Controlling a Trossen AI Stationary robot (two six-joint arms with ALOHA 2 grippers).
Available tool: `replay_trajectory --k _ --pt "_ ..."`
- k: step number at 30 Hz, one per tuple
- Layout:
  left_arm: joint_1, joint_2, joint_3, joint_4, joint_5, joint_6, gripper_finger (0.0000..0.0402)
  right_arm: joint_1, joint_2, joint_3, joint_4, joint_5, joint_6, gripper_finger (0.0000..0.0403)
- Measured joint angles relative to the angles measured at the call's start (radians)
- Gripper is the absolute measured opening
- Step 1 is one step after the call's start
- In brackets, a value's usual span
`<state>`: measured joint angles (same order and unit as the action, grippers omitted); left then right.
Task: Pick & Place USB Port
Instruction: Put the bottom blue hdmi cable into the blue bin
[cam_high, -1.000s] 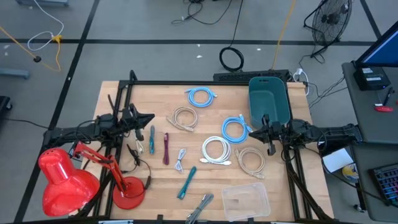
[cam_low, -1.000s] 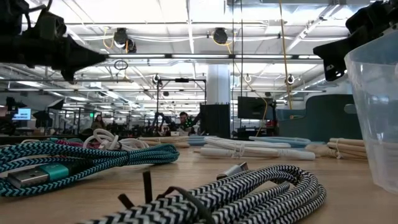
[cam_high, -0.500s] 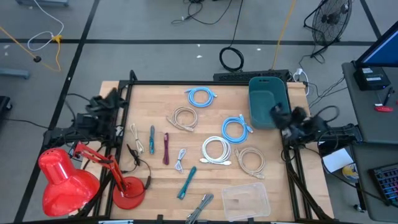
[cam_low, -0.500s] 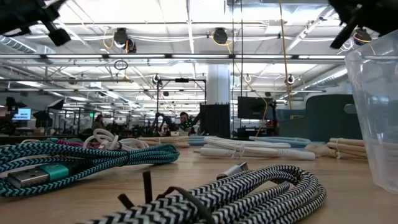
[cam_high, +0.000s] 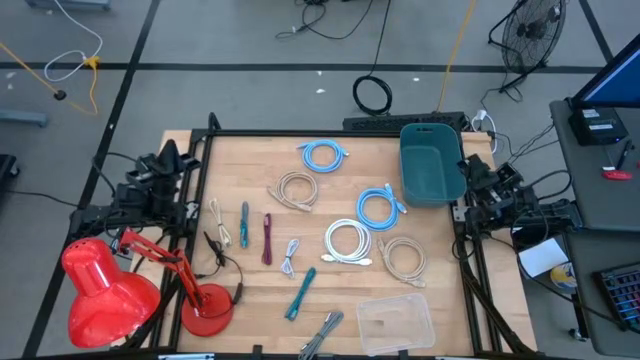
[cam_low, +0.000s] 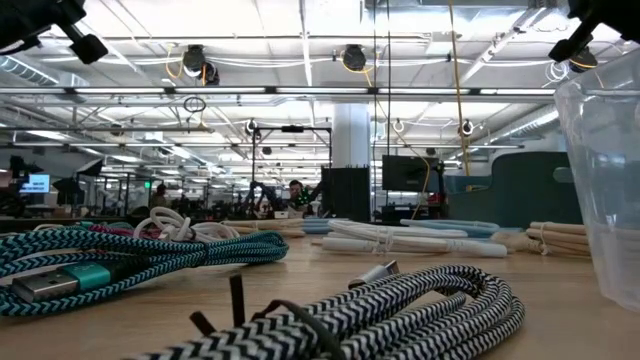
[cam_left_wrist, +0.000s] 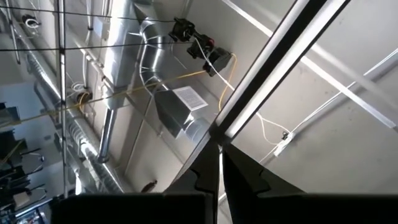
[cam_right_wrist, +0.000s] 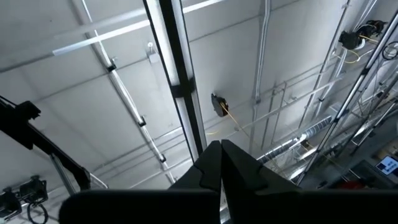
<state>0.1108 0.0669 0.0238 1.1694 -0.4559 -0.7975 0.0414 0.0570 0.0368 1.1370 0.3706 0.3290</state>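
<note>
USB cables (cam_high: 349, 241) lie in coils and strips all over the wooden table (cam_high: 250, 310), beside the teal bin (cam_high: 431, 165) and the clear box (cam_high: 396, 322); none is being held; both arms have swung back from over the table to its edges and now point up at the ceiling; the left gripper (cam_left_wrist: 219, 163) sits at the left edge, fingers pressed together on nothing; the right gripper (cam_right_wrist: 220, 155) sits at the right edge, also closed and empty; so no pick looks under way.

Pale wooden table (cam_high: 250, 285), clear plastic tub (cam_high: 396, 322), glossy red lamp (cam_high: 95, 285); braided cables (cam_low: 420, 300)
</note>
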Motion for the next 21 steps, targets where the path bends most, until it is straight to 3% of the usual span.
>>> replay_trajectory --k 4,8,12,17,21 --pt "0.0 0.0 0.058 -0.005 0.027 0.029 0.0021 0.0 0.0 0.0 0.022 0.0 0.0 0.0" --pt "0.0 0.017 0.184 -0.131 0.159 0.105 0.0021 0.0 0.0 0.0 0.026 0.004 0.0 0.0" --pt "0.0 0.086 0.376 -0.425 0.314 0.112 0.0021 0.0 0.0 0.0 0.031 0.028 0.0 0.0" --pt "0.0 0.255 0.638 -0.851 0.436 0.123 0.0021 0.0 0.0 0.013 0.049 0.023 0.0 0.0" --pt "0.0 0.389 0.797 -1.096 0.49 0.178 0.0021 0.0 0.012 0.063 -0.055 -0.079 -0.022 0.0"
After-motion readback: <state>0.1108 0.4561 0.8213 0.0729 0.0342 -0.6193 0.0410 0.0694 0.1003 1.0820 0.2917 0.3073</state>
